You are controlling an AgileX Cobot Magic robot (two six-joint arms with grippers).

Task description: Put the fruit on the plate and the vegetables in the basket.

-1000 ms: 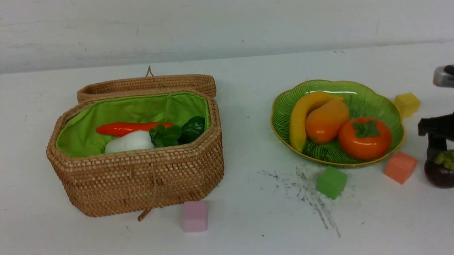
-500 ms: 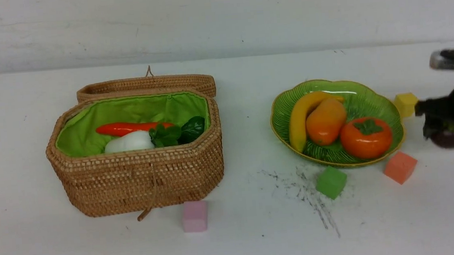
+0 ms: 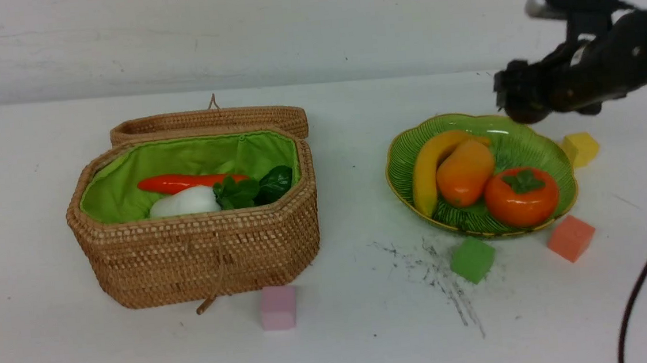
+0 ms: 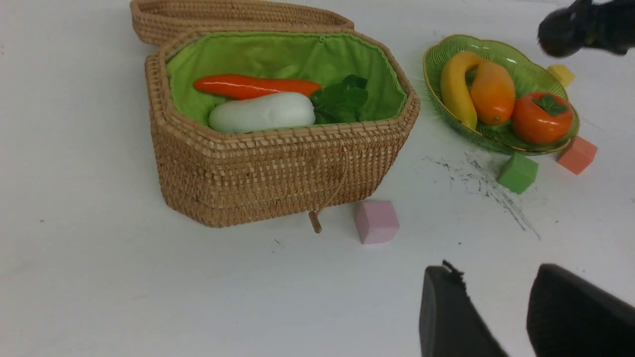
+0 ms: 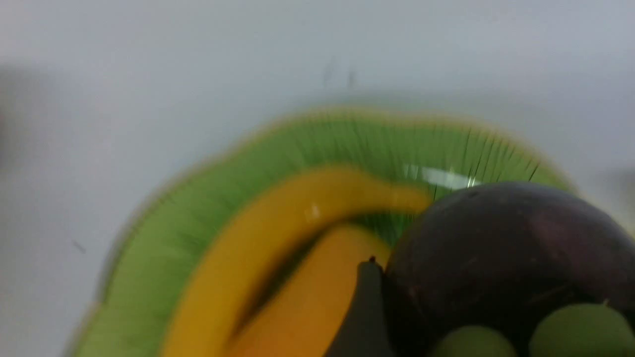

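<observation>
front view: our right pincer (image 3: 520, 109), clamped on the mangosteen (image 3: 525, 113), hangs over the far rim of the plate (image 3: 397, 167), above the fruit already there; our left pincer (image 4: 516, 317), fingers apart, waits high over the desk (image 3: 36, 342).

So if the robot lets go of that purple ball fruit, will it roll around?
Probably a little. The mangosteen looks round and glossy, so it may roll or slip once the right gripper releases it. It hangs over the plate, whose raised rim and the persimmon would likely stop it.
</observation>
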